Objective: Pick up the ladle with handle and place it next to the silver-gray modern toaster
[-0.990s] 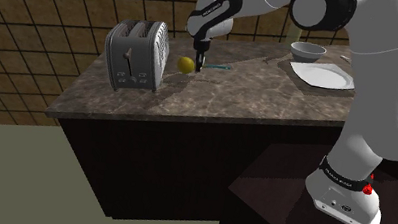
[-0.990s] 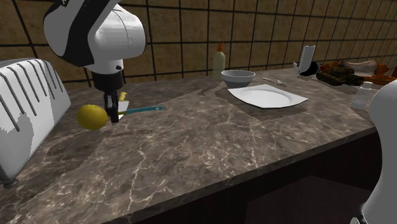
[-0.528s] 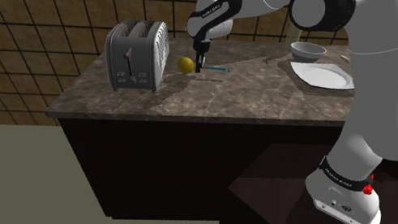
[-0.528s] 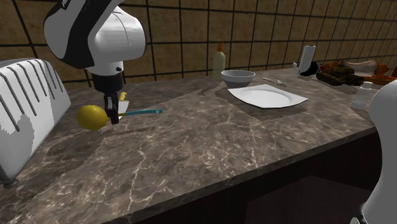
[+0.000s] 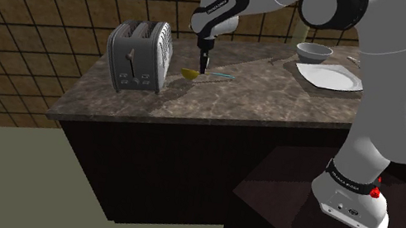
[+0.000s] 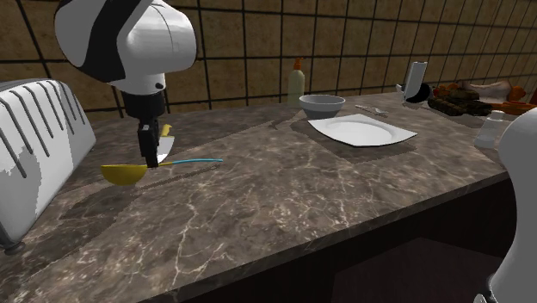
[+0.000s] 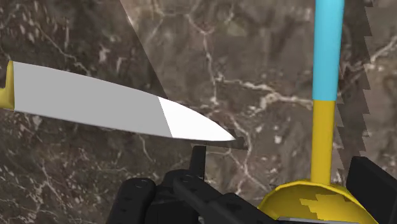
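The ladle lies on the dark marble counter, just to the right of the toaster in both exterior views. Its yellow bowl [image 6: 122, 174] faces up, and its yellow and cyan handle [image 6: 194, 161] points away from the toaster. The silver-grey toaster [image 5: 139, 57] [image 6: 39, 155] stands at the counter's left end. My black gripper [image 5: 202, 57] [image 6: 153, 153] hangs straight down over the handle's yellow end by the bowl. In the wrist view the gripper [image 7: 254, 194] is open, its fingers [image 7: 372, 184] stand apart, and the ladle [image 7: 322, 137] lies between them, unclasped, close to one finger.
A knife with a white blade [image 7: 114, 105] and yellow handle lies just beyond the gripper [image 6: 166, 133]. Further along the counter sit a grey bowl [image 6: 322, 105], a white plate [image 6: 361, 129], a bottle [image 6: 296, 83] and a platter of food [image 6: 469, 96].
The fingers have opened and let go of the ladle. It has dropped from a raised, sideways pose to lie on the counter, bowl up. The gripper has risen a little.
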